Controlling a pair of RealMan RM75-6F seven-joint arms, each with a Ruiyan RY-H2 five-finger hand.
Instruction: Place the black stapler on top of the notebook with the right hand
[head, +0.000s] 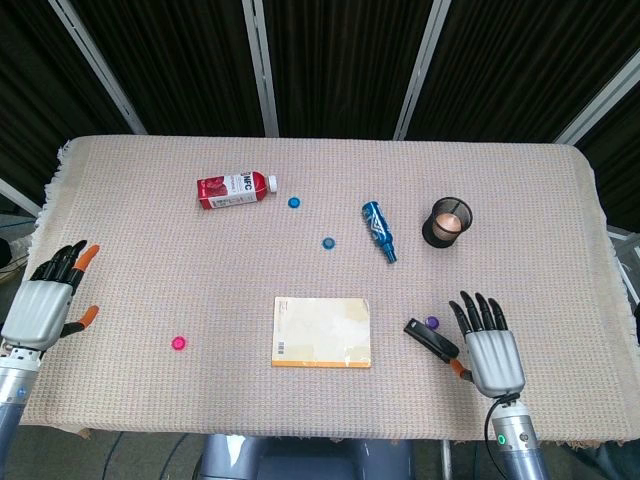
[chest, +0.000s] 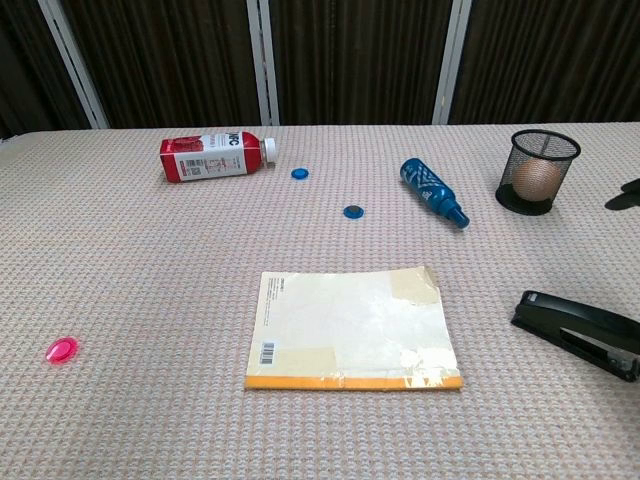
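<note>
Here the right hand (head: 493, 352) hovers with fingers spread, holding nothing, near the bench's front edge. Just to its left lies the long black stapler (head: 431, 340); further left, across bare woven cloth, the cream yellow-edged notebook (head: 321, 331).

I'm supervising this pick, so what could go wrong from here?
The right hand is open beside the black stapler; its fingers could knock the stapler aside rather than grip it. A small purple cap lies close to the stapler and might get swept along. The stapler could also land half off the notebook.
</note>
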